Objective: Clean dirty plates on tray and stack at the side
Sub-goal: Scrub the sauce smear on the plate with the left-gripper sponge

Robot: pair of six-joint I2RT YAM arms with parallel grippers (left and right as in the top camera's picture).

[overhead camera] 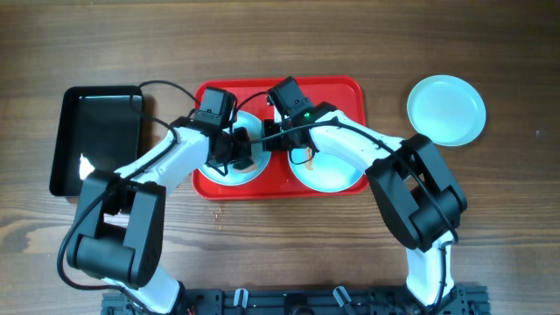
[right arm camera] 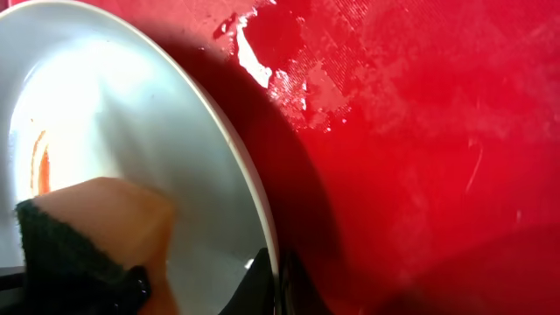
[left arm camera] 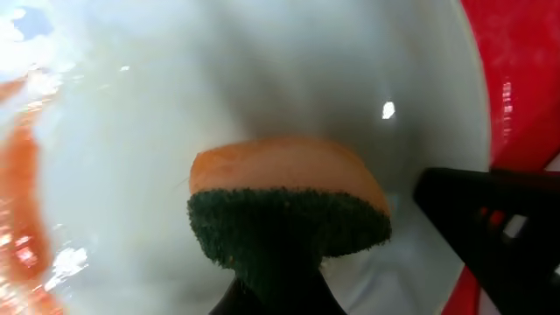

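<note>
The red tray [overhead camera: 341, 92] holds two pale plates. My left gripper [overhead camera: 234, 150] is shut on an orange sponge with a dark green scrub face [left arm camera: 284, 188] and presses it onto the left plate [overhead camera: 229, 177], which fills the left wrist view [left arm camera: 175, 114] with an orange smear at its left edge. My right gripper [right arm camera: 273, 280] is shut on that plate's rim [right arm camera: 131, 114], one finger on each side. The right plate [overhead camera: 337, 177] has a small orange-brown smear. A third plate [overhead camera: 446, 109] lies on the table, right of the tray.
A glossy black tray [overhead camera: 96, 140] lies left of the red tray. The red tray's floor is wet beside the plate [right arm camera: 420, 157]. Both arms reach over the tray from opposite sides. Wooden table all round.
</note>
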